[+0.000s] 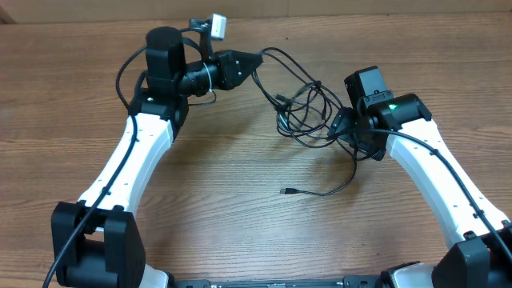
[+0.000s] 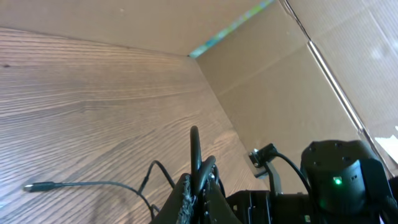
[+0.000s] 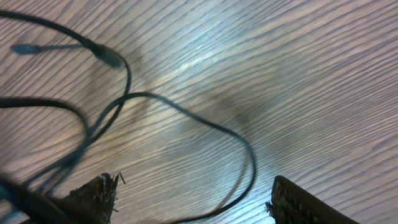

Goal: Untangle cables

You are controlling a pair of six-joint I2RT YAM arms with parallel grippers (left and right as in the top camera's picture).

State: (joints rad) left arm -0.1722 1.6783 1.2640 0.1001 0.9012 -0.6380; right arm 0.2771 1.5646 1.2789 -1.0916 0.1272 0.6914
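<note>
While the left gripper (image 2: 198,178) is pinched shut on several strands of the cables (image 1: 308,112), whose tangle lies just beside the right gripper (image 3: 193,206), that gripper's jaws stand wide apart over the table (image 3: 298,74) with a loop between them.

Wood-grain counter (image 1: 240,224) w/ plain brown cardboard walls (image 2: 273,87) at back & side; soft glare on wood

Light wood-grain desk (image 1: 240,232), plain brown cardboard wall (image 2: 273,87) upright along its far edge
</note>
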